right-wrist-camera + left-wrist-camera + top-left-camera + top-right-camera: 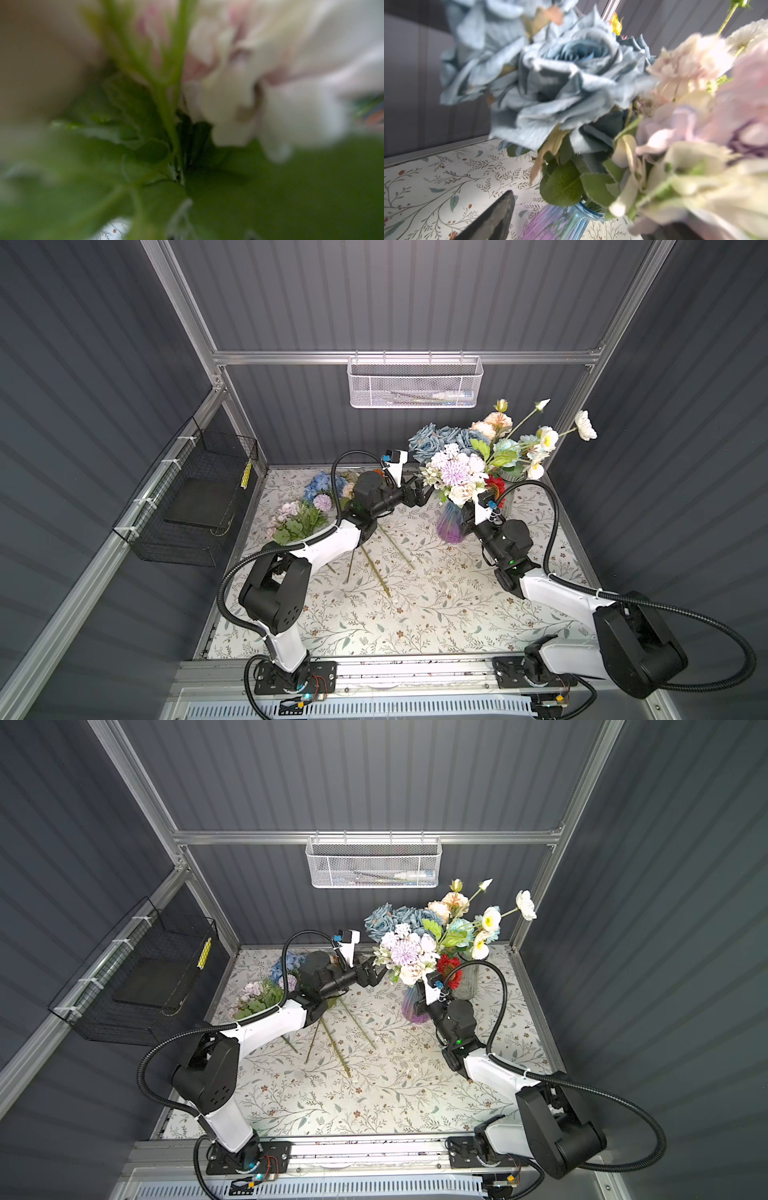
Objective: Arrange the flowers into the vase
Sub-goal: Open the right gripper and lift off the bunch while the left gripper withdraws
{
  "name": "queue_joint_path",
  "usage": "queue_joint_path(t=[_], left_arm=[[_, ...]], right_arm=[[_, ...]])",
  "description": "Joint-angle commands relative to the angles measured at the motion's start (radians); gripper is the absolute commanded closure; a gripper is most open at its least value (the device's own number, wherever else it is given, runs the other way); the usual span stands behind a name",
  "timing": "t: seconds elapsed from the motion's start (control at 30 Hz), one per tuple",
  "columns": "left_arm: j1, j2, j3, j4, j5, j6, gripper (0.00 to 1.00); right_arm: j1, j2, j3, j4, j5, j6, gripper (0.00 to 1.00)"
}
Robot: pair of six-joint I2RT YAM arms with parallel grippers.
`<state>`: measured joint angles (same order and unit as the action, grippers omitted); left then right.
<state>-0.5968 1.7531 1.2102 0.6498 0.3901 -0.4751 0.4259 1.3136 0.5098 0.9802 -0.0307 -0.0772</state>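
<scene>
The ribbed purple-blue vase [449,526] [411,1009] [560,222] stands right of centre and holds flowers [455,472]: dusty-blue roses [571,79], lilac, cream and red heads. My left gripper [423,492] [581,214] is open, level with the bouquet's left side, and the vase neck shows between its dark fingers [496,216]. My right gripper [468,512] is shut beneath the cream blooms just above the vase mouth. Blurred leaves and a green stem [176,116] fill the right wrist view and hide what lies between its fingers. More flowers [309,506] lie at the back left.
A clear glass vase [513,479] with white-and-yellow blooms stands behind the right arm. Long bare stems [376,568] lie across the floral tablecloth at mid-table. A black wire basket [187,506] hangs on the left wall and a white mesh basket [415,383] on the back rail.
</scene>
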Motion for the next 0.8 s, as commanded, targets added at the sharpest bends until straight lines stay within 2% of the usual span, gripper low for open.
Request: queue_joint_path(t=[0.0,0.33,0.37,0.57,0.67,0.77], left_arm=[[-0.008,-0.044,-0.020,0.011,-0.011,0.010,0.06],[-0.008,-0.131,-0.102,0.020,-0.053,0.006,0.06],[-0.008,-0.143,-0.110,0.018,-0.090,0.006,0.06],[-0.008,-0.199,-0.142,-0.013,-0.147,0.011,0.06],[-0.009,-0.206,-0.139,-0.008,-0.140,0.006,0.06],[-0.009,-0.196,-0.129,0.006,-0.118,-0.011,0.06]], right_arm=[[0.003,0.031,-0.035,-0.018,0.010,0.057,1.00],[0.003,0.023,-0.042,-0.073,0.032,0.026,0.98],[0.002,0.014,-0.042,-0.079,0.030,0.022,0.92],[0.008,-0.101,-0.034,-0.165,-0.001,0.012,0.59],[0.014,-0.167,-0.041,-0.179,-0.018,0.002,0.48],[0.019,-0.187,-0.038,-0.179,-0.042,-0.008,0.46]])
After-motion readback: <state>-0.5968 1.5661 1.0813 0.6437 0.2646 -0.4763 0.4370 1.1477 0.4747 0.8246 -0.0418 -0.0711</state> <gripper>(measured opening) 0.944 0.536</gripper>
